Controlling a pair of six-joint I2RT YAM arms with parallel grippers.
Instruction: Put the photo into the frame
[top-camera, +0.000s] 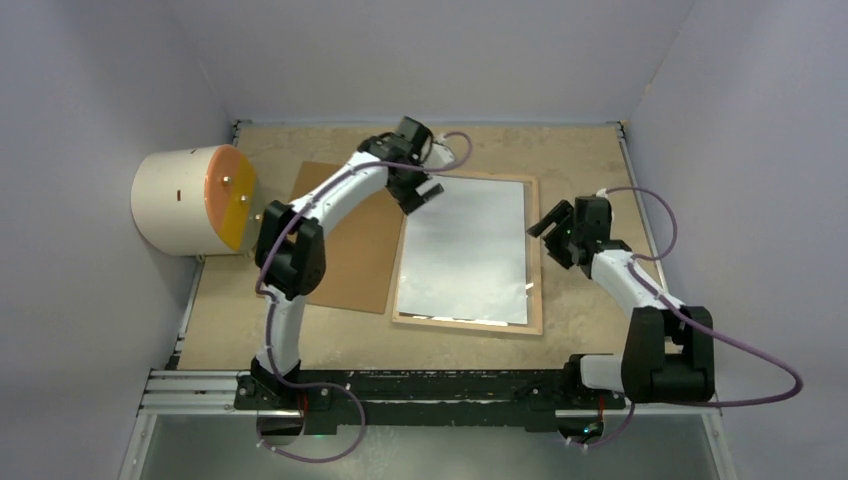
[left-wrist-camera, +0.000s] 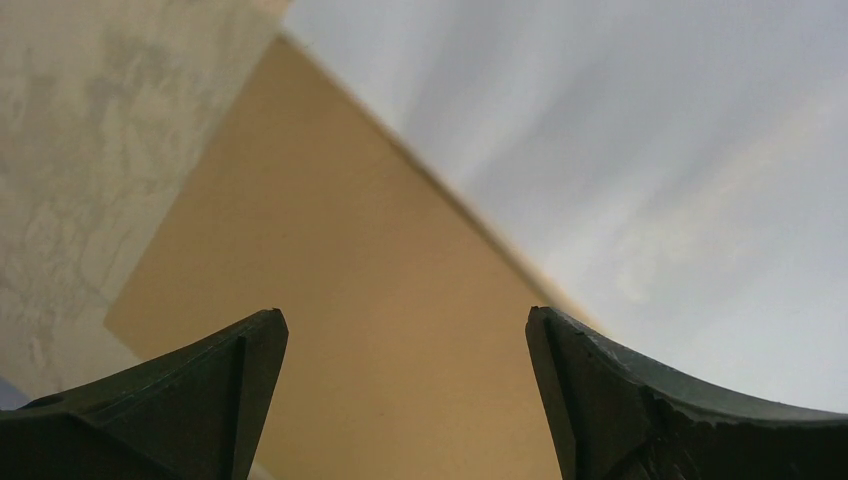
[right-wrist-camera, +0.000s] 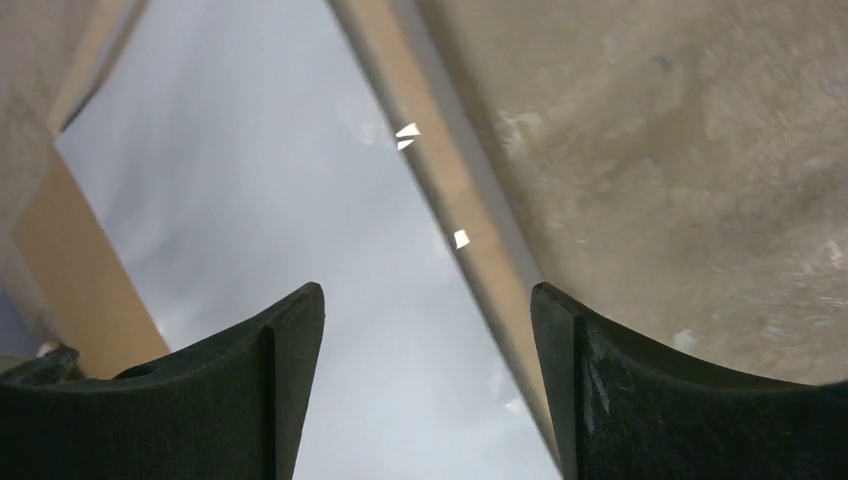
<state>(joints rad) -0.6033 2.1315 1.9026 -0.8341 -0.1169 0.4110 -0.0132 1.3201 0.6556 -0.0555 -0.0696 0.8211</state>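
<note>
Top external view: the photo lies white back up inside the frame, which rests back-side up near the middle of the sandy-beige surface. The left tool hangs over the frame's far left corner, jaws spread and empty. The right tool hovers just beside the right rail, jaws likewise apart, pinching nothing. The placing step looks all but done; the next move probably calls for pressing the sheet flat along the rail's small tabs without creasing it. A brown backing board lies just left of the frame, and a cream drum with an orange face stands at the left edge. Pale lilac walls box in the surface.
</note>
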